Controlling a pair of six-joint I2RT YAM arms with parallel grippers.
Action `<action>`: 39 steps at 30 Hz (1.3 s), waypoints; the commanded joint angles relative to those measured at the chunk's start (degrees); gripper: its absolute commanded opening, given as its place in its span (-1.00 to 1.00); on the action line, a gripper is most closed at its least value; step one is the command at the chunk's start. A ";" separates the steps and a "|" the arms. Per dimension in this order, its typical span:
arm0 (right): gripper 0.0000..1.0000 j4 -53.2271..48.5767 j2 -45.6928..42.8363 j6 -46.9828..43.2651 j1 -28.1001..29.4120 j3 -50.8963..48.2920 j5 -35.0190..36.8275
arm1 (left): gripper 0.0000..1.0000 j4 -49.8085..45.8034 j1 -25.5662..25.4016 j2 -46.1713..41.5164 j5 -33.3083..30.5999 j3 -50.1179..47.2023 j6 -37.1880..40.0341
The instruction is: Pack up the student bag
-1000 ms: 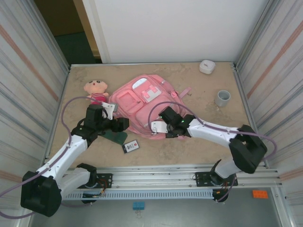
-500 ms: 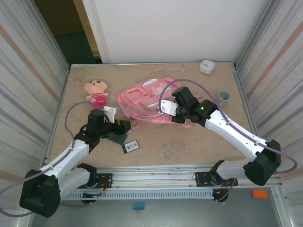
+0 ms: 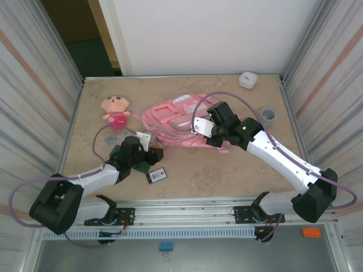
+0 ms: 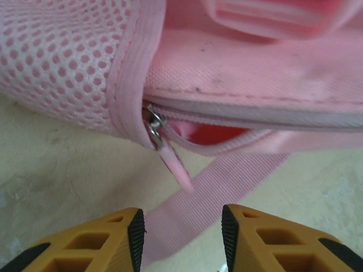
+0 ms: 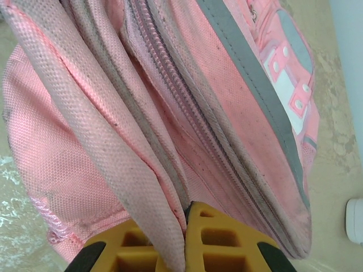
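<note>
Now that the right gripper (image 5: 185, 220), jaws pinching fabric, has raised the student bag (image 3: 177, 118) on the tabletop (image 3: 227, 170), the left gripper (image 4: 182, 226), jaws spread, has neared its zip pull (image 4: 172, 163), likely to unzip it.

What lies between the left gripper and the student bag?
In the left wrist view, a pink zipper pull and a webbing strap on the table lie between the open left gripper and the student bag.
</note>
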 commanded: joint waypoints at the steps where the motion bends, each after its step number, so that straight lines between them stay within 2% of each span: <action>1: -1.00 3.98 -3.00 2.37 -0.43 3.10 -0.97 | -0.17 6.10 0.03 4.72 -2.18 2.28 2.15; 4: -1.00 4.14 -3.19 2.55 -0.43 3.09 -1.34 | -0.22 7.71 0.40 9.53 -0.12 4.32 2.64; 8: -1.00 5.38 -3.27 3.64 -0.45 2.20 -0.69 | -0.75 9.33 0.49 11.89 2.84 4.82 2.80; 12: -1.00 7.24 -3.92 4.37 -0.48 -1.07 -0.81 | -0.99 10.91 0.25 10.66 3.25 3.16 3.66; 17: -1.00 9.55 -5.66 6.68 -0.66 -3.55 -0.23 | -1.00 7.33 -0.40 7.87 6.23 2.86 8.20; 22: -1.00 14.20 -6.52 9.38 -0.77 -6.39 1.84 | -1.00 6.38 -4.06 3.17 11.87 1.27 14.50; 28: -1.00 16.88 -6.74 10.71 -0.89 -8.12 2.20 | -1.00 5.06 -5.53 -3.11 18.10 0.09 16.54; 30: -1.00 16.82 -7.21 10.83 -1.45 -8.29 1.53 | -1.00 1.79 -5.66 -5.24 17.44 0.05 17.00; 31: -1.00 16.59 -7.65 10.94 -1.76 -8.26 0.80 | -1.00 -0.44 -5.65 -6.35 14.86 0.06 16.28; 32: -1.00 16.25 -8.08 10.98 -2.09 -8.34 -0.13 | -0.97 -2.61 -5.53 -7.40 11.13 0.01 15.48; 35: -1.00 14.05 -10.03 11.28 -3.65 -7.27 -5.38 | -0.40 -6.80 -3.82 -10.28 -0.53 -1.59 10.57; 37: -1.00 12.68 -11.32 11.42 -4.49 -6.50 -8.64 | 0.00 -6.36 -0.98 -11.87 -3.61 -3.63 6.63; 39: -1.00 11.68 -12.13 11.38 -4.83 -5.60 -10.89 | 0.32 -3.07 1.33 -12.44 -3.49 -5.72 4.74</action>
